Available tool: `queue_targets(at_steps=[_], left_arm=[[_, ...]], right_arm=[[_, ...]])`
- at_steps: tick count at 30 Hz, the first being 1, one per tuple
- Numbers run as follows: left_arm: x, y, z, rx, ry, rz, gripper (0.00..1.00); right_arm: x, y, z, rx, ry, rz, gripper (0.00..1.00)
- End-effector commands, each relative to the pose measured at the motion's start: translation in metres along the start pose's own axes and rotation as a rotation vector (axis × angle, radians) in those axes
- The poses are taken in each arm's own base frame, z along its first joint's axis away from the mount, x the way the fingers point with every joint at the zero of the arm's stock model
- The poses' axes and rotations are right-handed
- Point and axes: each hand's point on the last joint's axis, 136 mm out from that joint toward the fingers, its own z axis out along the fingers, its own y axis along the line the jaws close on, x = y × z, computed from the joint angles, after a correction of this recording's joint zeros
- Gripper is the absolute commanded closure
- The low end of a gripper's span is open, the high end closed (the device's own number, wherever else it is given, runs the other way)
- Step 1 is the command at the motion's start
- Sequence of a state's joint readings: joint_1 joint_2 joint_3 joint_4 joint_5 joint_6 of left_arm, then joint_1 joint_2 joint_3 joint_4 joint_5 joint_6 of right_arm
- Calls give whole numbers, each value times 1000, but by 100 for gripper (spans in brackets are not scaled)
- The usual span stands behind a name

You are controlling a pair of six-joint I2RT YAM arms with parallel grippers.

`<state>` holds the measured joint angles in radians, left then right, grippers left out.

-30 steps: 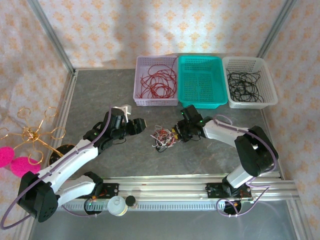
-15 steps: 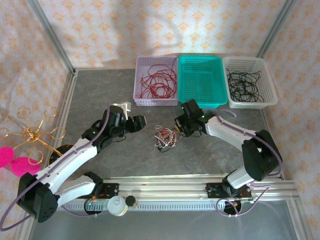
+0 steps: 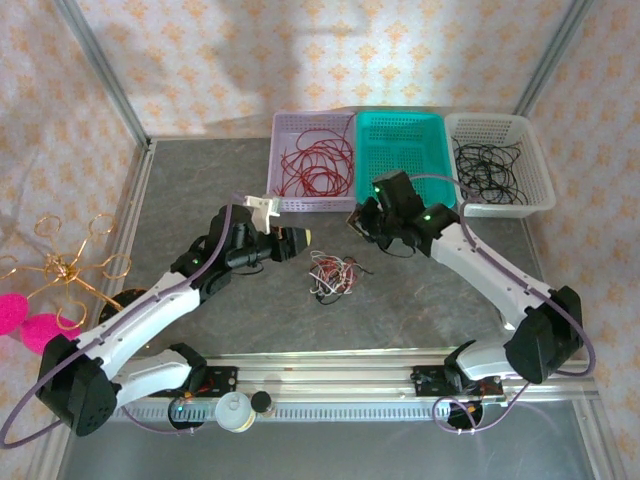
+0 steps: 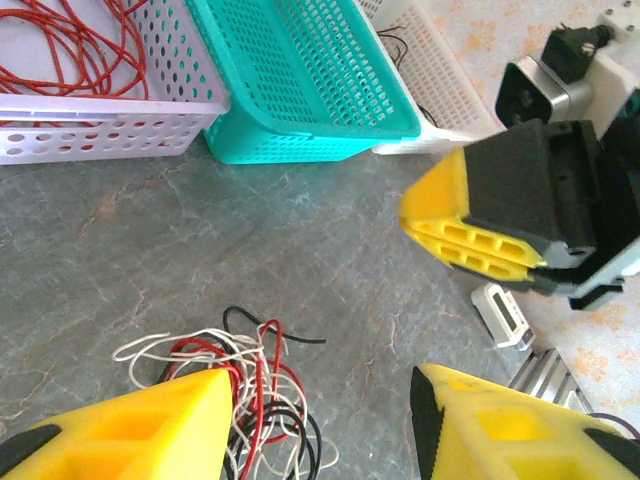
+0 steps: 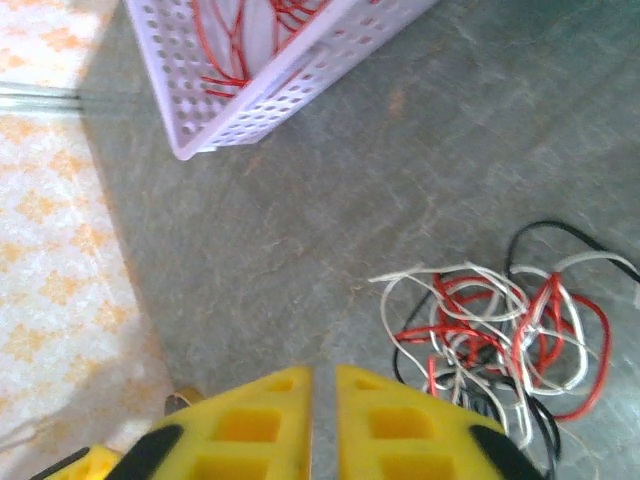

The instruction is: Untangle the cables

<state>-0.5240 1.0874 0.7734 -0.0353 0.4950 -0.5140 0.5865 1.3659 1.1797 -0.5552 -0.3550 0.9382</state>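
We see red cables (image 3: 315,165) and black cables (image 3: 488,170) already separated; 1 knotted bundle (image 3: 333,272) lies on the desk (image 3: 200,180). The left gripper (image 4: 320,400) is spread, the right gripper (image 5: 322,385) pressed together.

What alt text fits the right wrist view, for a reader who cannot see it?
A tangle of red, white and black cables lies on a grey table, beside the shut yellow right gripper. A lilac basket holding red cables stands beyond.
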Motion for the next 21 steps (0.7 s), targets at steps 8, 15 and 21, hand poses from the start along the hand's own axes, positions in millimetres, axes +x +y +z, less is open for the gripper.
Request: queue_targets(at_steps=[8,15,21], left_arm=[[2,-10,8,33,30,35,50],[4,-13,5,33,15,15,50],[10,-10,-2,20,8,3,50]], right_arm=[[25,-76,40,142,48,146,61],[34,-85,82,119,97,326,60],[33,-88,92,142,99,372,57]])
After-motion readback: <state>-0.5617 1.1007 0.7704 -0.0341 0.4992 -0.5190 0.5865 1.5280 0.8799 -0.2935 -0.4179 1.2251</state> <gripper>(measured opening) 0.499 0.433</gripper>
